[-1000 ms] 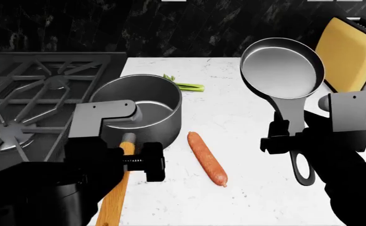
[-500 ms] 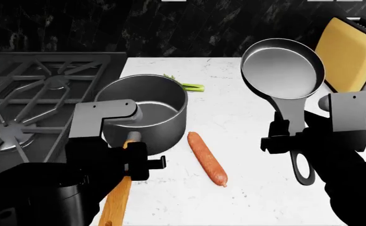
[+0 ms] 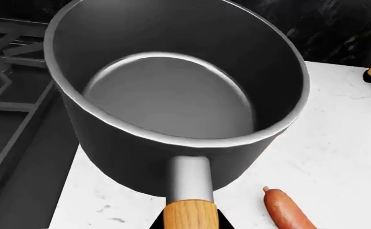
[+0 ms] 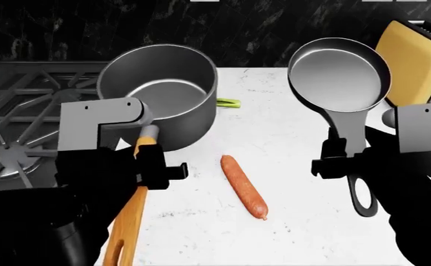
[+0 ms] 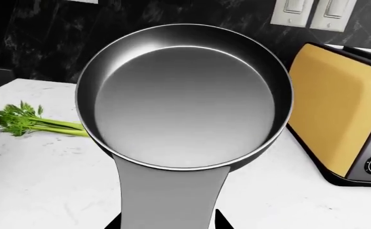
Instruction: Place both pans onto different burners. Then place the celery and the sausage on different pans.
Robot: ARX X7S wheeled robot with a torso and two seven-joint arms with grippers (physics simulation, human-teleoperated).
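Gripping the orange-brown wooden handle (image 4: pixel 130 213), the left gripper (image 4: pixel 147 164) is clenched on the saucepan (image 4: pixel 161 94), which is held tilted above the left part of the white marble counter (image 4: pixel 289 221), close to the edge of the stove top (image 4: pixel 23 122). The saucepan is seen empty in the left wrist view, with its metal neck running into the wooden handle. The right gripper (image 4: pixel 346 158) is closed on the flat handle of the frying pan (image 4: pixel 339 75), and this pan is held above the right part of the counter, just left of a yellow toaster (image 4: pixel 415 61). The frying pan is also empty. The sausage (image 4: pixel 243 186) is lying on the counter between the two grippers, nearer than both pans and apart from them. The celery (image 5: pixel 36 123) is lying farther back on the counter; in the head view only its stalk end is seen beside the saucepan wall. The burners (image 4: pixel 11 154) under the black grates are at the left, with nothing seen on them.
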